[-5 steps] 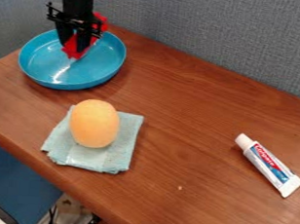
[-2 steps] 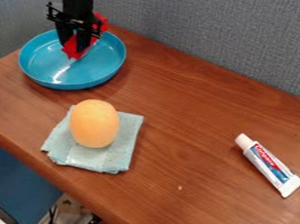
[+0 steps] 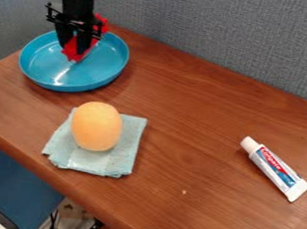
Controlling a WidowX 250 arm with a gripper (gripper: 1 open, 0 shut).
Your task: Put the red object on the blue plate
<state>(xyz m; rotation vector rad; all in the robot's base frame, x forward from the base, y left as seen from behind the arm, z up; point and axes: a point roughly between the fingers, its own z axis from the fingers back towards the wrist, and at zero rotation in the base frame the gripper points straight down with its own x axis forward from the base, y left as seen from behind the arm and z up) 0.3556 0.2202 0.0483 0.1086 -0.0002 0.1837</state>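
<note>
The pincer (image 3: 80,31) is clamped on the red block (image 3: 73,51); it holds it over the plate (image 3: 68,77), presumably to set it there.

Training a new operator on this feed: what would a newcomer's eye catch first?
Probably the bright blue plate at the upper left, with the black gripper over it, shut on the red block. Next, the round orange thing on the pale cloth, nearer the camera. Then the toothpaste, alone at right.
</note>
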